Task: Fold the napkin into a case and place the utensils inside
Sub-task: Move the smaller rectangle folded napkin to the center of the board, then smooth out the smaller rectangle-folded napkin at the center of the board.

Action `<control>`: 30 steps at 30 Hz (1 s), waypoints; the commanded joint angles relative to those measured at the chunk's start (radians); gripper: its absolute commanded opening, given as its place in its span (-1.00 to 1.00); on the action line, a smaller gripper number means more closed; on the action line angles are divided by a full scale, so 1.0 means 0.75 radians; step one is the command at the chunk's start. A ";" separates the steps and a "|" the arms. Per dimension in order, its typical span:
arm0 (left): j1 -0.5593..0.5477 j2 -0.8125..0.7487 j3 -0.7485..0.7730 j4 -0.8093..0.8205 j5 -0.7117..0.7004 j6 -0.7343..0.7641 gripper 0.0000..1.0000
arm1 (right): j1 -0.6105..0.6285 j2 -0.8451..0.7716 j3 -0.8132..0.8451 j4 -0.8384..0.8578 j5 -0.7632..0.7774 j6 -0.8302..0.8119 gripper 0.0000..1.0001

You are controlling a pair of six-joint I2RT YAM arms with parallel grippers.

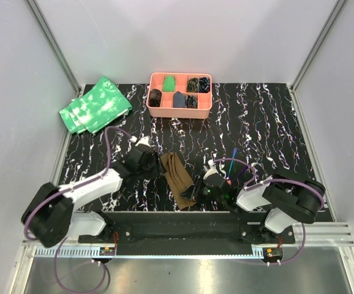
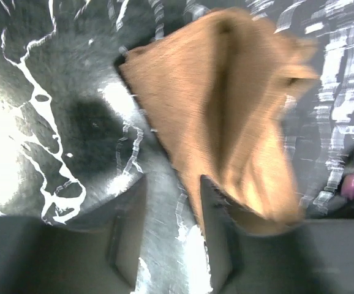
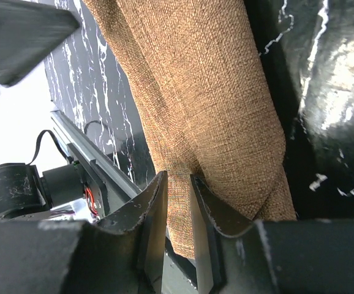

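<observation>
While the pink tray [image 1: 180, 112] held a green cloth [image 1: 169, 82] & dark bits [image 1: 179, 99], R claw [image 3: 178, 180] pinched the brown napkin [image 1: 176, 174]; L claw [image 2: 173, 180] stood wide, empty.

Pale grey walls [image 1: 195, 37] with metal corner posts [image 1: 54, 46] enclose a black, white-veined tabletop [image 1: 269, 122] under even light.

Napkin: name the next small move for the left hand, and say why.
Probably shift the left hand slightly sideways onto the napkin and close on its long edge. Its fingers stand apart with only table between them, and the cloth lies just beside one finger. The right hand pinches the near end, and the cloth looks bunched, so the fold seems unfinished.
</observation>
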 commanded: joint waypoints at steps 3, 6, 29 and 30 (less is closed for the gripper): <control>-0.004 -0.135 0.166 -0.053 0.014 0.033 0.63 | 0.012 0.092 0.033 0.061 0.006 -0.049 -0.40; -0.004 -0.013 0.280 -0.092 -0.027 0.055 0.72 | 0.012 0.121 0.031 0.094 -0.009 -0.039 -0.39; 0.004 0.372 0.404 0.031 -0.135 0.143 -0.79 | 0.030 0.123 0.178 -0.125 -0.121 -0.160 -0.42; 0.012 0.346 0.369 0.110 -0.115 0.146 -0.96 | 0.030 0.085 0.225 -0.174 -0.129 -0.204 -0.41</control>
